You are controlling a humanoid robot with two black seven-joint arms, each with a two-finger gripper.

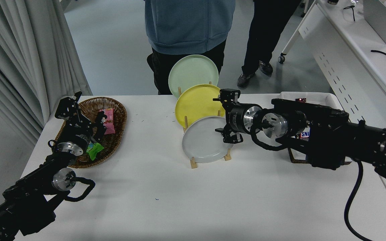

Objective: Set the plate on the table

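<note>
progress: you had the approach done as far as the frame showed; the plate (203,140) was not lifted, so the grasp, the lift out and the setting down were all left.
plate: it stood tilted on edge in the front slot of the wooden rack (193,163), leaning back toward the yellow plate (197,104) just behind it, with the pale green plate (193,74) in the slot beyond that.
right gripper: your right gripper (226,115) reached in from the right with its jaws spread apart, one finger up by the yellow plate's right edge and the other low against the grey plate's upper right rim; nothing was clamped between them.
plate versus gripper: the grey plate sat to the left of and slightly below the gripper, its right rim at the lower finger; whether that finger touched the rim or only overlapped it in the view could not be told.
left gripper: your left gripper (79,115) was parked over the wicker basket (117,115) at the lower left, well apart from the rack; its state could not be told.
table: the table (213,201) offered bare white surface in front of the rack, a fair spot in my judgement for laying the plate flat.
risk: i judged the upper finger close enough to the yellow plate that closing could nudge it.
</note>
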